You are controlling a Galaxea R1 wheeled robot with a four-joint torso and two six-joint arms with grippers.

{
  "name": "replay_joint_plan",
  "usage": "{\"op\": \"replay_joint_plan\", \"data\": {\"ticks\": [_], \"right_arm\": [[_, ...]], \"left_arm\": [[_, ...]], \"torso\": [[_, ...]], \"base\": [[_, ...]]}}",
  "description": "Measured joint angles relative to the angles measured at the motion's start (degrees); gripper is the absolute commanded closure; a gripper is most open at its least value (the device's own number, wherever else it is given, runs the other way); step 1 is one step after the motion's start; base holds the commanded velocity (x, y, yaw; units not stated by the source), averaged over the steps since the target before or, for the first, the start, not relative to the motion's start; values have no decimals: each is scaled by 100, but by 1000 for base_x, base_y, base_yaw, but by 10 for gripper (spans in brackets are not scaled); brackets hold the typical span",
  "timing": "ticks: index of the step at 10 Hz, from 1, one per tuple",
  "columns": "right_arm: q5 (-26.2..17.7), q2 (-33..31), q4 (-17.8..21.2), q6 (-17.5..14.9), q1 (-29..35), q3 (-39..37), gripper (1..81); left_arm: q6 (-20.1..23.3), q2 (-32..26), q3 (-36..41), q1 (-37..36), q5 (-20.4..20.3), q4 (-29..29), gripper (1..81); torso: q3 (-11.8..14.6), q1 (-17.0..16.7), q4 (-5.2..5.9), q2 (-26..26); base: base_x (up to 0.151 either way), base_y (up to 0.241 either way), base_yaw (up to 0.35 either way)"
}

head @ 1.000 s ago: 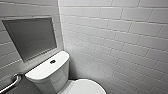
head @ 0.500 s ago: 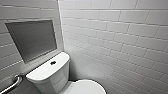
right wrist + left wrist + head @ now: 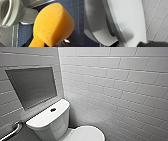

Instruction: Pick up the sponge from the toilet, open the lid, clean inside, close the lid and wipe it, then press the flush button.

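The white toilet (image 3: pixel 50 122) stands against the tiled wall, with the dark round flush button (image 3: pixel 53 109) in the middle of its tank top. Its glossy lid (image 3: pixel 87 134) is partly raised off the bowl at the near edge of the head view. In the left wrist view the lid (image 3: pixel 127 18) runs close by, with a dark gap between it and the bowl (image 3: pixel 96 28); a dark part of my left gripper (image 3: pixel 149 44) sits beside it, open. The orange sponge (image 3: pixel 53 23) is pinched at its narrow end in my right gripper (image 3: pixel 40 44), above the floor beside the toilet (image 3: pixel 13 13).
White tiled walls meet in a corner close behind and to the right of the toilet. A grey recessed niche (image 3: pixel 32 87) sits in the left wall above the tank. A metal grab bar (image 3: pixel 13 130) is at the lower left. The floor is dark blue mosaic (image 3: pixel 25 33).
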Motion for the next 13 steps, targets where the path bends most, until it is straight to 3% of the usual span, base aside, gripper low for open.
{"op": "replay_joint_plan", "data": {"ticks": [3,7,9,13], "right_arm": [[0,0,0,0,-2,0,811],[-2,10,0,1,0,33,811],[-6,12,0,1,0,77,811],[-2,12,0,4,-5,88,811]], "left_arm": [[-176,-395,469,27,-629,-1,10],[-744,-575,581,-37,-1218,0,10],[-1392,-747,599,-76,-1495,33,10],[-2409,-1378,405,-202,-2728,35,10]], "torso": [[0,0,0,0],[0,0,0,0],[0,0,0,0],[0,0,0,0]], "base": [[0,0,0],[0,0,0],[0,0,0],[0,0,0]]}}
